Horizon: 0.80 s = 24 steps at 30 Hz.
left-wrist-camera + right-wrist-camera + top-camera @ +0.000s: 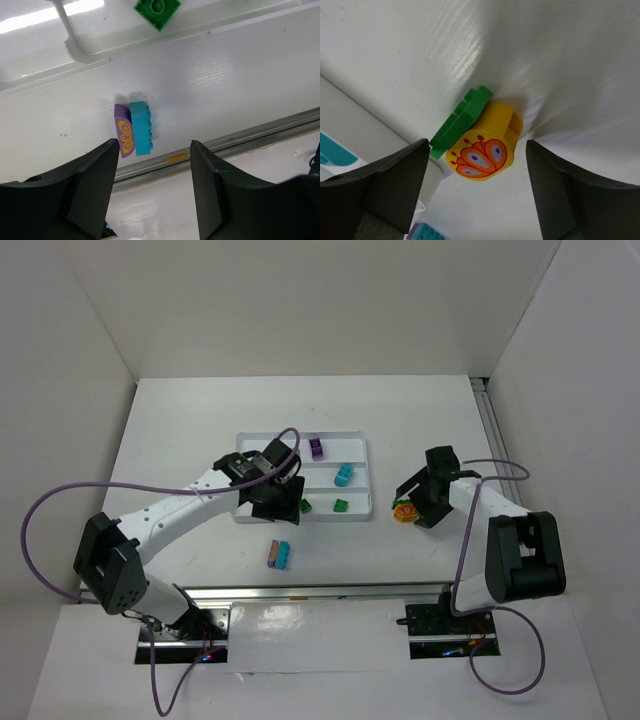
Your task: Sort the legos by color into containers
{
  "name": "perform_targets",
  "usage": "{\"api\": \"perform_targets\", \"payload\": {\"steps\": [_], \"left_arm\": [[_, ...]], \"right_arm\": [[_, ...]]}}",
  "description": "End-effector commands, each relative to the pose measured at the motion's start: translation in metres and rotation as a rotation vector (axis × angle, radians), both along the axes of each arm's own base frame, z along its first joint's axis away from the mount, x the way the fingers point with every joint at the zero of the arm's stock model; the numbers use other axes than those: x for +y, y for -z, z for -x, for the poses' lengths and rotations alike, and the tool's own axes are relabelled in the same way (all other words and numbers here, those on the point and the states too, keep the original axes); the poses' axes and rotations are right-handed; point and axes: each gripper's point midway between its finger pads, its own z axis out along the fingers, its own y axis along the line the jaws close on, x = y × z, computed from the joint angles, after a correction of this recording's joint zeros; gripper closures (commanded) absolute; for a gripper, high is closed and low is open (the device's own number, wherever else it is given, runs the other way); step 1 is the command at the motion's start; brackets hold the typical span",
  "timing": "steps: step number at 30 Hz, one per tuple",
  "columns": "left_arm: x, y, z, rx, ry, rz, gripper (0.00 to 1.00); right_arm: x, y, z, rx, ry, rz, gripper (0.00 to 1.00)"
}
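Black fingers (pixel 85 190) of the left gripper (pixel 153 145) fill the bottom of the left wrist view. They stand moderately apart with nothing between them. On the white table (pixel 180 420) beneath lies a joined pair of bricks (pixel 134 129): a purple rounded piece with an orange-and-yellow printed face, stuck to a cyan studded brick. The pair rests on its side between the tray and the metal rail at the near table edge, touching neither.

From above, the left gripper (pixel 278 502) hangs over the near left corner of the shallow translucent-white plastic tray (pixel 362 440). Three long sections each hold a small studded brick: a purple brick (pixel 317 448) in the far one, a cyan brick (pixel 344 476) in the middle one, and a green brick (pixel 341 505) in the near one. A second green brick (pixel 305 505) sits in the near section too, right beside the left gripper.

Just right of the tray, the right gripper (pixel 418 502) is down at the table. Its wrist view shows its fingers (pixel 380 185) spread wide on either side of a yellow rounded brick with a red-and-purple flower print (pixel 485 145). A flat green plate (pixel 457 125) is attached to the back of that brick. The yellow brick lies on the table, with gaps showing between it and both fingers. Whether one finger touches the green plate cannot be told.
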Motion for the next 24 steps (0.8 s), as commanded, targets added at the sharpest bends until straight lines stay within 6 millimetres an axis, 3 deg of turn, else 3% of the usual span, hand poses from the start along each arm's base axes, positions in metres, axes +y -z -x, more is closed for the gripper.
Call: {"api": "perform_targets", "payload": {"steps": [1,4,9,12,13,14,15,16,17,20,24], "left_arm": [[-0.009,-0.01,-0.003,-0.02,0.037,0.025,0.3],[-0.013,-0.014,-0.006,-0.034,0.052,0.041,0.3],[-0.045,-0.042,-0.012,-0.051,0.136,0.179,0.29],[-0.073,-0.063,-0.017,-0.059,0.224,0.285,0.18],[-0.087,-0.077,-0.024,-0.077,0.254,0.33,0.15],[-0.103,-0.089,-0.017,-0.049,0.314,0.42,0.1],[-0.114,-0.098,-0.016,-0.05,0.35,0.476,0.05],[-0.13,-0.112,-0.021,-0.089,0.4,0.558,0.0],[-0.144,-0.12,-0.011,-0.047,0.467,0.647,0.0],[-0.161,-0.139,-0.016,-0.058,0.55,0.794,0.0],[-0.173,-0.131,-0.027,-0.077,0.569,0.815,0.0]], "right_arm": [[-0.007,0.006,-0.009,-0.019,0.049,0.044,0.17],[-0.005,0.005,-0.014,-0.031,0.045,0.053,0.3],[-0.011,-0.007,-0.028,-0.079,-0.007,0.106,0.46],[-0.003,-0.032,-0.037,-0.142,-0.098,0.121,0.48],[-0.001,-0.052,-0.044,-0.191,-0.139,0.128,0.48],[0.004,-0.062,-0.046,-0.214,-0.169,0.134,0.48],[0.019,-0.074,-0.047,-0.25,-0.242,0.093,0.48],[0.025,-0.098,-0.055,-0.32,-0.295,0.1,0.48],[0.031,-0.11,-0.057,-0.356,-0.338,0.103,0.48],[0.058,-0.148,-0.059,-0.466,-0.505,0.049,0.48],[0.077,-0.177,-0.053,-0.518,-0.608,0.002,0.48]]}}
